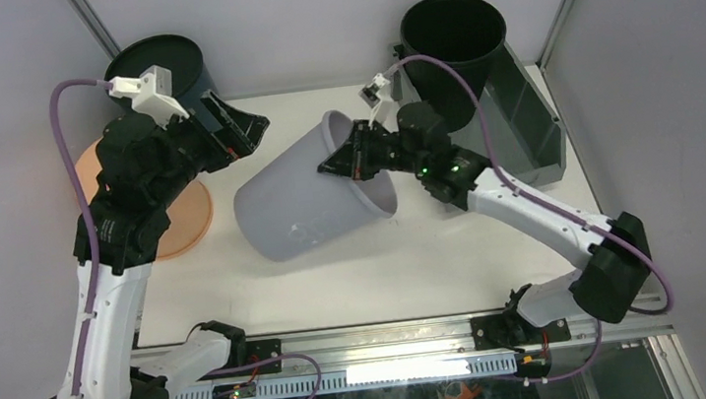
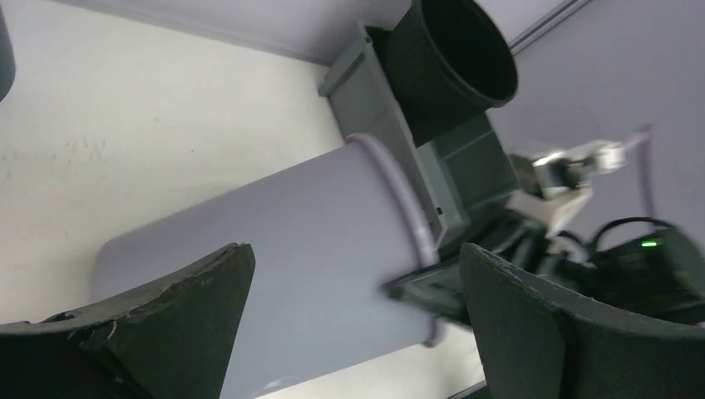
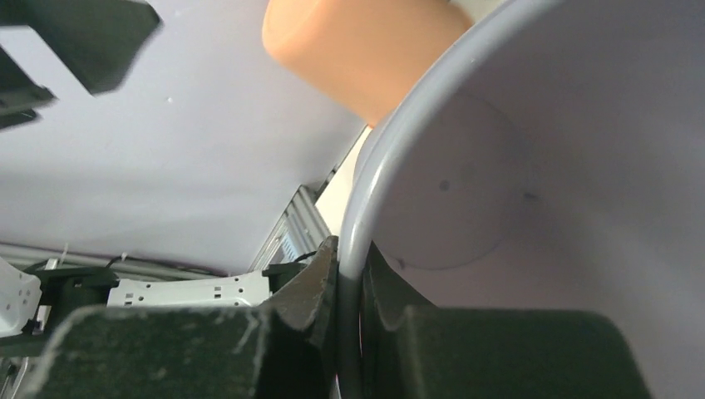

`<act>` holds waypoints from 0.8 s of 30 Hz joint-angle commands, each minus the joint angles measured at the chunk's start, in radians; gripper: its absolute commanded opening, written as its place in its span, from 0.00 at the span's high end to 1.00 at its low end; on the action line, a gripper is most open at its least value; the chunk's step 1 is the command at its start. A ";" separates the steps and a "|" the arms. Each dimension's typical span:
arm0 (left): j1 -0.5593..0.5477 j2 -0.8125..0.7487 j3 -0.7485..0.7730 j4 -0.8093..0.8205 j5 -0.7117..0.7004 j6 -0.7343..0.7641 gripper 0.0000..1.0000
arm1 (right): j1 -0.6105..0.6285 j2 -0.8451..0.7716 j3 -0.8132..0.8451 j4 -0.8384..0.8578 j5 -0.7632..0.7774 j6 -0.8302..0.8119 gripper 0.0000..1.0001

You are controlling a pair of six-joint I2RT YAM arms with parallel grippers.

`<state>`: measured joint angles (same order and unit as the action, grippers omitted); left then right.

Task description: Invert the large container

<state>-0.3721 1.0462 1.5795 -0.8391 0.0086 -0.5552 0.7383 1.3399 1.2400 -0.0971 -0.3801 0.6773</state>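
The large container, a dark grey rectangular bin [image 1: 530, 116], stands at the back right of the table; neither gripper touches it. It also shows in the left wrist view [image 2: 376, 100]. My right gripper [image 1: 350, 160] is shut on the rim of a round pale grey bucket [image 1: 305, 200], which is tipped on its side with its mouth toward the bin. In the right wrist view the fingers [image 3: 316, 287] pinch that rim [image 3: 353, 224]. My left gripper [image 1: 238, 132] is open and empty, above and left of the pale bucket [image 2: 291, 241].
A black round bucket [image 1: 454, 40] sits at the bin's far end. A dark upturned bucket [image 1: 157, 67] stands at the back left. A round orange bucket [image 1: 187, 212] lies under my left arm. Grey walls enclose the table.
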 commanded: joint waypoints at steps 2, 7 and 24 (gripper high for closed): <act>0.001 -0.025 0.065 0.029 0.075 -0.008 0.01 | 0.069 0.066 -0.076 0.590 -0.058 0.254 1.00; 0.001 -0.029 0.041 0.034 0.098 -0.025 0.01 | 0.060 0.161 -0.211 0.981 -0.057 0.478 1.00; 0.001 -0.050 -0.033 0.060 0.146 -0.047 0.01 | 0.047 0.459 -0.501 1.737 0.105 0.945 1.00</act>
<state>-0.3721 1.0138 1.5555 -0.8284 0.1120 -0.5877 0.7868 1.8011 0.7773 1.3472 -0.3614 1.4967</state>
